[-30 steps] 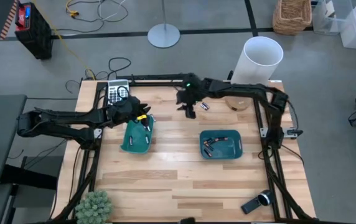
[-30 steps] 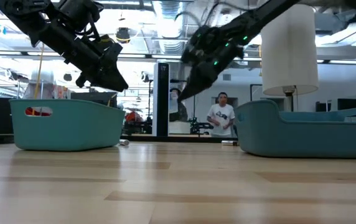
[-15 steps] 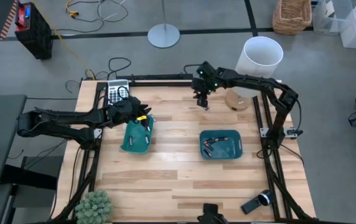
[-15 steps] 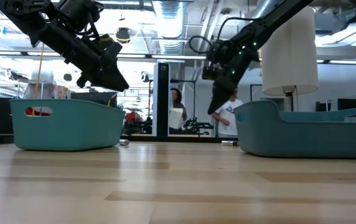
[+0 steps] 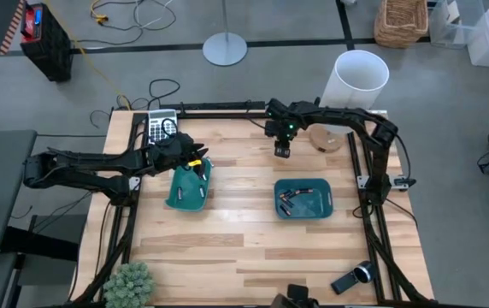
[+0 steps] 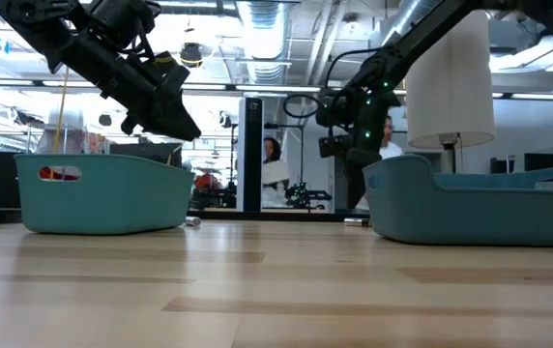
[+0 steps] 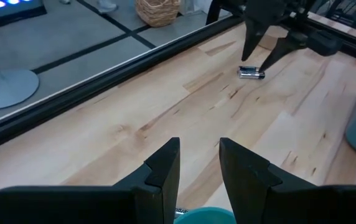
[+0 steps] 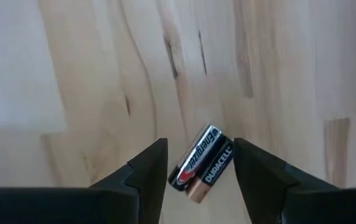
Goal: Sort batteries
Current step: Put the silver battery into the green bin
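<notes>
Two small batteries (image 8: pixel 201 165) lie side by side on the wood near the table's far edge, one black and silver, one black and copper. My right gripper (image 8: pixel 200 144) points down over them, open, one finger on either side and none touching. In the high view that gripper (image 5: pixel 282 147) hides them. Several more batteries lie in the right teal tray (image 5: pixel 323 208). My left gripper (image 7: pixel 200 158) hovers open and empty over the left teal tray (image 5: pixel 176 197), above its far rim. From there I see the pair (image 7: pixel 251 73) under the right gripper.
A grey calculator (image 5: pixel 161 128) sits at the far left corner, a round wooden dish (image 5: pixel 326 139) at the far right. A handheld device (image 5: pixel 351 278) lies near the right front corner, a plant (image 5: pixel 129 282) at the left front. Bare wood lies between the trays.
My right gripper has gone toward the table's right edge, tipped from slanting to pointing down, and sunk over the two batteries on the wood. The batteries have stayed where they were.
</notes>
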Tool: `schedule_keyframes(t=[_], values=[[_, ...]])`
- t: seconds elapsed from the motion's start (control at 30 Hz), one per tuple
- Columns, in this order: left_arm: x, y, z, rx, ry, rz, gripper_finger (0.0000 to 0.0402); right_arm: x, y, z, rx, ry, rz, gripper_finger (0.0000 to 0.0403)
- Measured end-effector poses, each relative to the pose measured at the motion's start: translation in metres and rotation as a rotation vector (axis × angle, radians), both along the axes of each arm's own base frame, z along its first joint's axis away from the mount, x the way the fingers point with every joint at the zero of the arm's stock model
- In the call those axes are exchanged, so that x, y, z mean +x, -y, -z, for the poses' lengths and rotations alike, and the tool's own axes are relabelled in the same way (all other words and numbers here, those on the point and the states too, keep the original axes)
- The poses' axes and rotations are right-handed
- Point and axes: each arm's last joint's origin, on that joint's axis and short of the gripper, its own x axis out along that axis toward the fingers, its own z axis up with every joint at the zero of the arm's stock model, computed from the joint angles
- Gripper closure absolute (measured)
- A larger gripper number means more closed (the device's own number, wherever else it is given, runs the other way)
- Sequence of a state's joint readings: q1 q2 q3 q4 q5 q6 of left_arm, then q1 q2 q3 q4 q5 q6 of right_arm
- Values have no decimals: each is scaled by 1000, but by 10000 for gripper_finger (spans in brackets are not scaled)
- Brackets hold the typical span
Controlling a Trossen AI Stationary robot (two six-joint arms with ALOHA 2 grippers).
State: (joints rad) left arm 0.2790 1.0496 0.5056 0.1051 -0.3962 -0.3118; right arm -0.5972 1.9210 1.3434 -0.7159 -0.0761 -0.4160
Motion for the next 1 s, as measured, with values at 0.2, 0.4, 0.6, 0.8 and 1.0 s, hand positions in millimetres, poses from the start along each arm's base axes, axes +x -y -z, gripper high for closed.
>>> schedule_keyframes(t=[0.2, 0.4, 0.6, 0.8, 1.0], values=[[0, 0, 0, 6, -6, 4, 295, 2, -2, 6, 12, -23, -8, 200], [0, 0, 0, 11, -11, 7, 295, 2, -5, 6, 21, -33, -11, 200], [0, 0, 0, 19, -18, 12, 295, 3, -7, 6, 29, -36, 3, 200], [0, 0, 0, 27, -24, 16, 295, 1, -14, 16, 37, -41, 5, 200], [0, 0, 0, 30, -27, 18, 295, 0, -13, 18, 33, -32, 18, 200]])
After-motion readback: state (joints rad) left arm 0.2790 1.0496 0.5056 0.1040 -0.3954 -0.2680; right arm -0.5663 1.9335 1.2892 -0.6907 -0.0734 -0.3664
